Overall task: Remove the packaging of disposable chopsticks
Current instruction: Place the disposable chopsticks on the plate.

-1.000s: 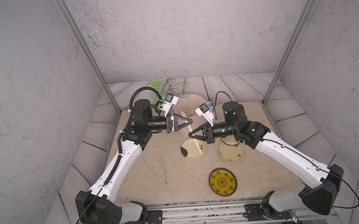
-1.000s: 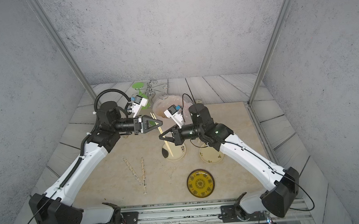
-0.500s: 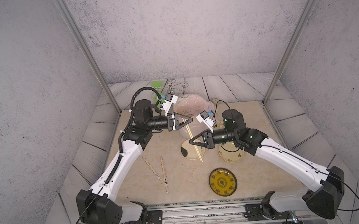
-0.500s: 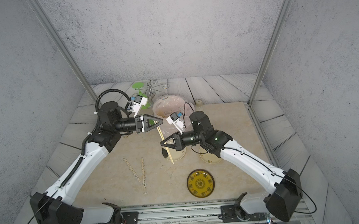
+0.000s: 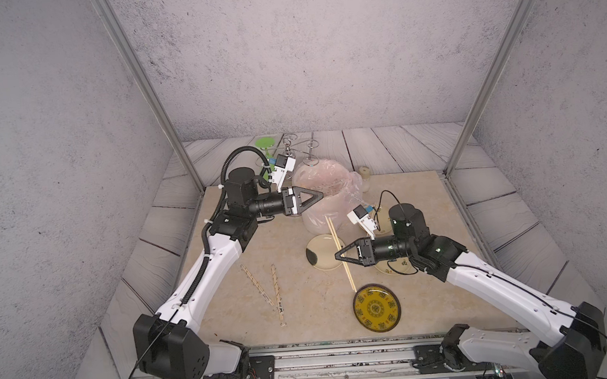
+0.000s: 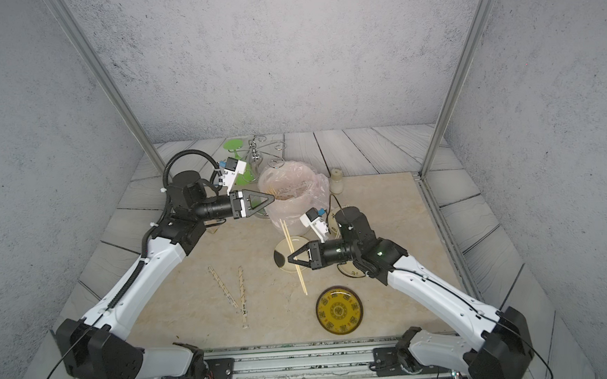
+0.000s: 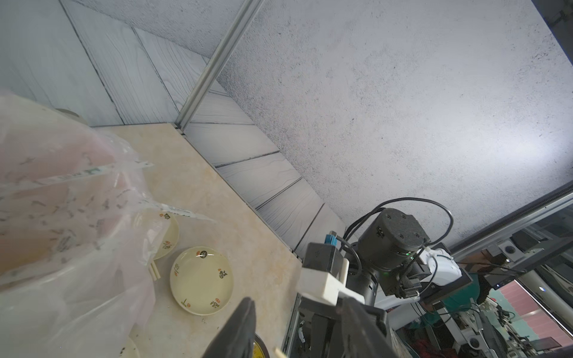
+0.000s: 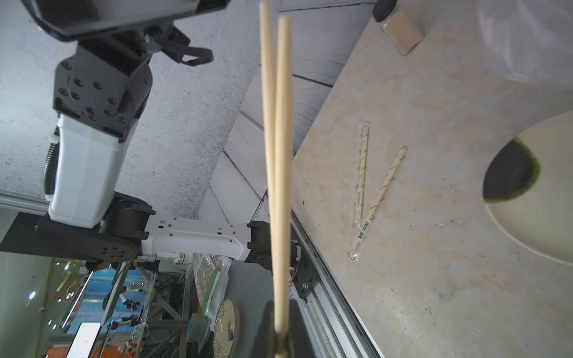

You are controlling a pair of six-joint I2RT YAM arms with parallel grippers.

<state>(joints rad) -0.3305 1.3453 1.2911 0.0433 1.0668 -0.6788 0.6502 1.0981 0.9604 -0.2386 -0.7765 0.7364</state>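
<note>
Both top views, right gripper (image 5: 337,256): clamping shut on the disposable chopsticks (image 5: 333,233) about midway along, holding them bare above the pale plate (image 5: 316,267).
Both top views, chopstick axis: running from the pinkish bag (image 5: 327,181) at the far end toward the yellow plate (image 5: 377,308) at the near end, leaning a little toward the robot's right on the way.
Both top views, left gripper (image 5: 317,196): hovering at the bag's rim, pointing toward the robot's right; not showing the jaw gap from this angle.
Both top views, wrapped pairs (image 5: 257,285): lying on the table (image 5: 303,327) beside the left arm, sleeves on, converging toward the near edge.
Left wrist, left gripper (image 7: 299,328): revealing what the top views are hiding, jaws standing partly apart, gripping nothing.
Left wrist, packaging (image 7: 93,171): lying inside the bag as printed sleeves, one poking past the bag's edge near a small white dish (image 7: 201,280).
Right wrist, disposable chopsticks (image 8: 279,155): stretching straight away from the closed jaws, two sticks lying side by side, far tips parting slightly.
Right wrist, wrapped pairs (image 8: 361,176): showing the print along each sleeve more plainly than from above.
</note>
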